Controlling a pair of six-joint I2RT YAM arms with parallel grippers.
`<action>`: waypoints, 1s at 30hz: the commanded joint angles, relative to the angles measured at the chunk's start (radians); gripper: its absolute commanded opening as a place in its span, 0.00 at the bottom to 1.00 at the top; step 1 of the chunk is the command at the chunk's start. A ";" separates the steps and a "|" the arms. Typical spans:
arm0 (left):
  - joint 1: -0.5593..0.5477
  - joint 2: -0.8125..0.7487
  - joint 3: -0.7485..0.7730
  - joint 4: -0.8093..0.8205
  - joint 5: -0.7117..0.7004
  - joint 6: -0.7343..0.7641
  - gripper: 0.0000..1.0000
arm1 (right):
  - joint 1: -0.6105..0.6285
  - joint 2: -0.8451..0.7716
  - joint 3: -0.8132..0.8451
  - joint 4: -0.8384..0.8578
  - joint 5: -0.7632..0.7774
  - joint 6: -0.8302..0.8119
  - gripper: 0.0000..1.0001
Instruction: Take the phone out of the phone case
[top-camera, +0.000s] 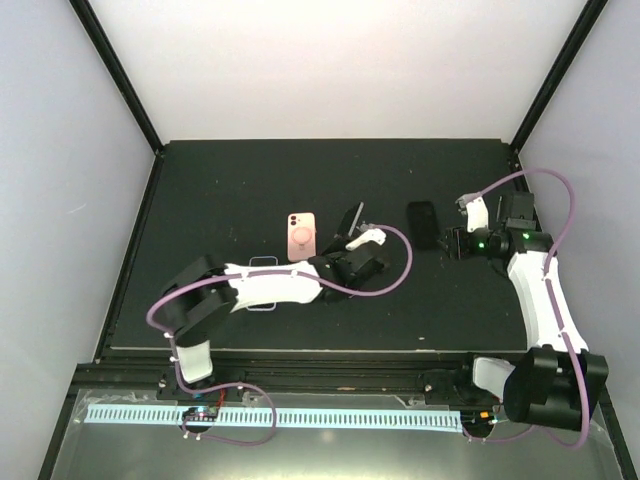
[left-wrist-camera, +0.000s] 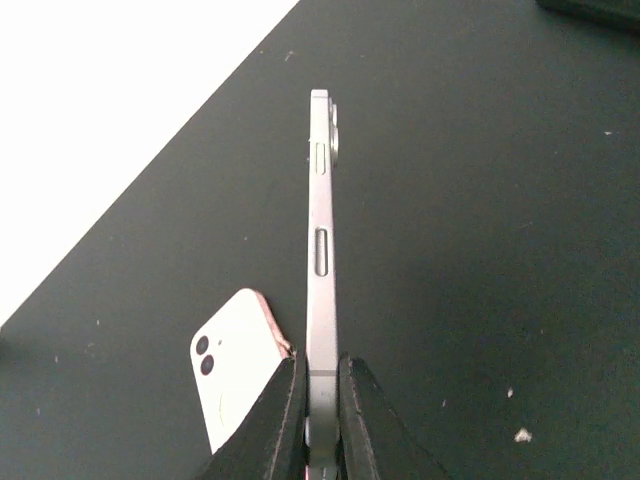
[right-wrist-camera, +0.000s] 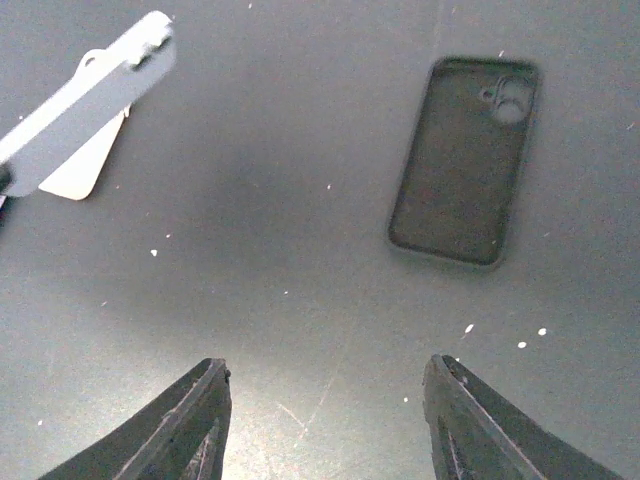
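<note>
**Off-task items on my feed**

I saw a black mat (top-camera: 230, 180) covering the table, its surface dotted with pale specks (right-wrist-camera: 521, 345) in the right wrist view. 1 dark shell (top-camera: 421, 224) lay flat on the mat, right of centre and well apart from every edge. Close up, it lay hollow side up, with rounded corners and a camera cutout in 1 corner. White walls (top-camera: 330, 60) closed the space behind and at both sides, and 2 black posts (top-camera: 115, 70) ran up the back corners. Below the mat's near edge, I made out a pale perforated strip (top-camera: 300, 417) running left to right on a grey metal ledge (top-camera: 100, 455).
</note>
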 joint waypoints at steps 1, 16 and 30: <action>-0.005 0.124 0.158 -0.023 -0.104 0.093 0.02 | -0.006 -0.082 -0.020 0.088 0.042 -0.024 0.53; -0.030 0.588 0.688 -0.461 -0.234 0.053 0.02 | -0.006 -0.167 -0.063 0.190 0.256 0.011 0.54; -0.037 0.688 0.792 -0.444 -0.144 0.087 0.41 | -0.006 -0.150 -0.061 0.187 0.251 0.001 0.54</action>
